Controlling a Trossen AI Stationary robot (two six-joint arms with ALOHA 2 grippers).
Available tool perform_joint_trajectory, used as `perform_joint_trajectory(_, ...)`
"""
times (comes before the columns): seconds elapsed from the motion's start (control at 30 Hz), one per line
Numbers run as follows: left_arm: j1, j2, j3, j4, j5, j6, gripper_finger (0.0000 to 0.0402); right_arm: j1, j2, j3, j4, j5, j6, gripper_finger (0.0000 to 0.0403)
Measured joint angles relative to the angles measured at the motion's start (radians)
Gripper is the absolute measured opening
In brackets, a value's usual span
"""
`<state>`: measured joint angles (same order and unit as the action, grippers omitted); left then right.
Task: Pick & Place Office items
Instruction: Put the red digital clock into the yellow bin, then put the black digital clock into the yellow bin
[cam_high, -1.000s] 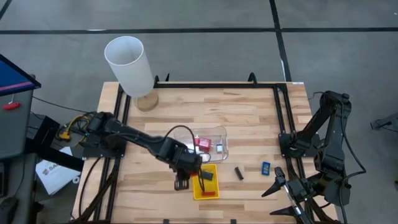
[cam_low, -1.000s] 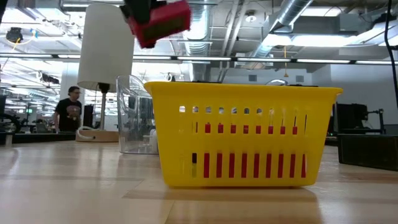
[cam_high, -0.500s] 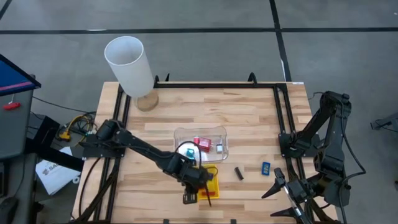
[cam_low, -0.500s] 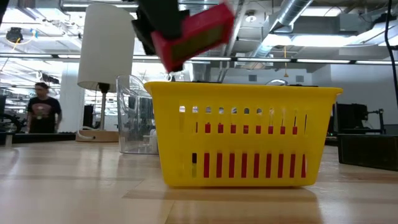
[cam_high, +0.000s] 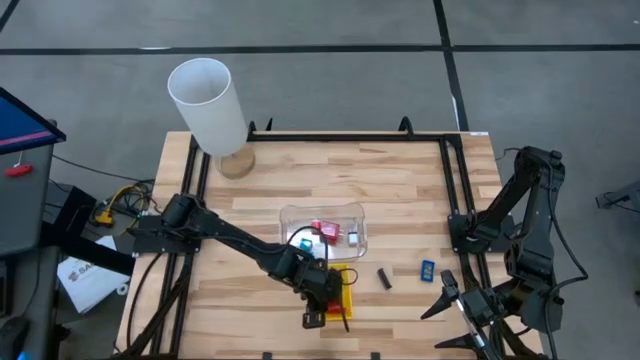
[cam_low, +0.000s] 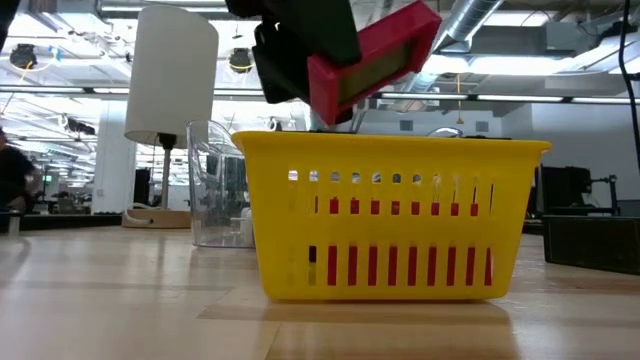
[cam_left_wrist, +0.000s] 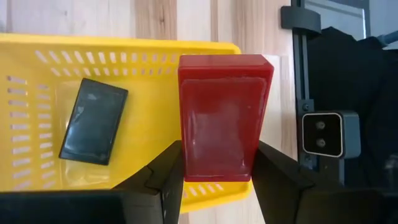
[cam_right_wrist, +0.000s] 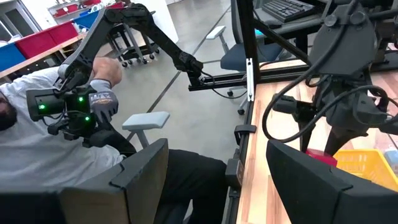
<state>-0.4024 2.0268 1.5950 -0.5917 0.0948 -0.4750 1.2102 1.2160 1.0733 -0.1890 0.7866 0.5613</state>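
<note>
The flat red rectangular plastic block (cam_left_wrist: 224, 118) is the office item in hand: the left pincer (cam_left_wrist: 217, 177) is gripping it by its two long sides and is holding it, tilted, just above the rim of the yellow slotted plastic basket (cam_low: 390, 220). The block is not touching the basket, so this placement is judged unfinished.

Inside the yellow basket, a flat black rectangular piece (cam_left_wrist: 94, 129) is lying on the floor, apart from the red block.

The clear plastic tray (cam_high: 350, 212), just beside the basket, is holding a red piece (cam_high: 326, 228) and a small blue-and-white bit (cam_high: 353, 238).

On the wooden counter (cam_high: 400, 180), a small black rectangular bit (cam_high: 384, 278) and a small blue bit (cam_high: 427, 269) are lying outside both containers.

The right pincer (cam_high: 447, 300) is waiting with fingers spread and empty at the counter's right edge.

Judgement: the sorting is partly complete.
</note>
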Motion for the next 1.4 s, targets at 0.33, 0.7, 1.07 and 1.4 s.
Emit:
perform_joint_trajectory(0.33, 0.017, 0.001, 0.000, -0.009, 0.008, 0.030, 0.0196, 0.007, 0.000, 0.000, 0.000, -0.001, 0.000, 0.0265)
perform_joint_trajectory(0.7, 0.046, 0.001, 0.000, -0.029, 0.002, 0.062, 0.0234, 0.014, 0.002, 0.000, -0.008, -0.001, 0.004, 0.0265)
perform_joint_trajectory(1.07, 0.006, -0.202, -0.033, -0.140, -0.217, 0.132, 0.0227, -0.015, 0.002, 0.000, -0.064, 0.080, 0.064, 0.0265)
perform_joint_trajectory(1.4, -0.155, -0.699, -0.547, 0.092, -0.586, -0.078, 0.0214, -0.161, 0.033, -0.011, -0.195, 0.101, 0.249, 0.0265)
